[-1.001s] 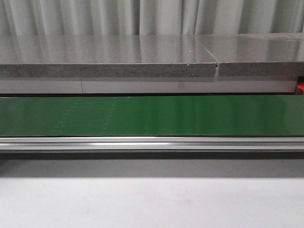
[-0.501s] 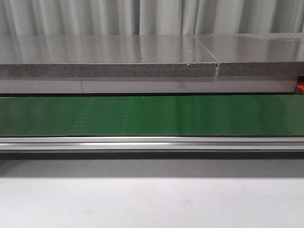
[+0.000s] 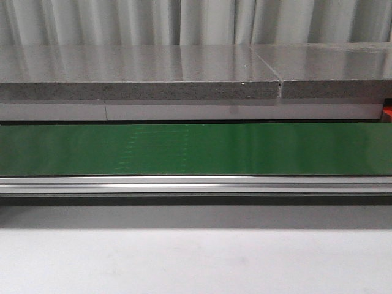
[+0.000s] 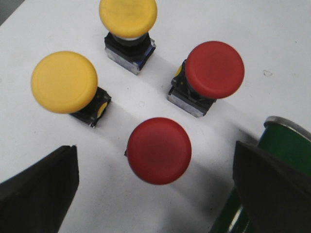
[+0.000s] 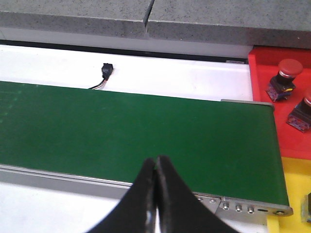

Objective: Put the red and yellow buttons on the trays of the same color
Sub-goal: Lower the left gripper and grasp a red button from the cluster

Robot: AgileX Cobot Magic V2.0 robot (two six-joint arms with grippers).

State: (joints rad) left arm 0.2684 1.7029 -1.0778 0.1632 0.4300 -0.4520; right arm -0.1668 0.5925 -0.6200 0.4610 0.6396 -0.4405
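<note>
Left gripper (image 4: 155, 194): its two dark fingers (image 4: 36, 189) stand wide apart, with nothing between them; it hangs above a white table (image 4: 43, 29) over a group of four buttons.
Yellow buttons: one yellow button (image 4: 64, 82) sits near the left finger, a second yellow button (image 4: 128, 16) is farther from the gripper; both stand upright on black bases on the white table, not on any tray.
Red buttons: the nearest red button (image 4: 159, 150) lies between the two open fingers, but nothing touches it; another red button (image 4: 215, 69) stands just behind it, beside the second yellow one.
Green belt: in the left wrist view only a rounded end of the green conveyor belt (image 4: 284, 145) shows, just beside the right finger; in the front view the belt (image 3: 196, 149) runs across the whole width with nothing on it.
Grey counter: a speckled grey counter (image 3: 141, 73) stands behind the belt, curtain behind it.
Right gripper (image 5: 155, 162): its black fingertips are pressed together and hold nothing; it hovers over the near edge of the belt.
Red tray (image 5: 277, 107): it lies past the belt's end and carries two red buttons, one (image 5: 286, 73) fully seen and one (image 5: 303, 114) cut by the edge.
Yellow tray (image 5: 291, 194): just beside the red tray, nearer to the gripper; a dark object at the picture's edge is too cut off to tell.
</note>
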